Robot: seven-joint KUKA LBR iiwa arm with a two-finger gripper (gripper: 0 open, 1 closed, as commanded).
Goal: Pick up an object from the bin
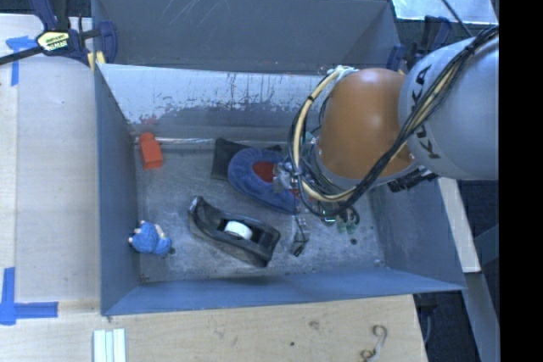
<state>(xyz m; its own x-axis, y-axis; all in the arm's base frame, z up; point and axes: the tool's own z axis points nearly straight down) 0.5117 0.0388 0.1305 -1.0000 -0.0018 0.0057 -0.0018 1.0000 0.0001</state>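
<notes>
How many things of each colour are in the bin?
Orange: 1, the small block
Blue: 2, the little toy and the round soft thing
Black: 2, the tape dispenser and the flat dark piece behind the round soft thing
Total: 5
</notes>
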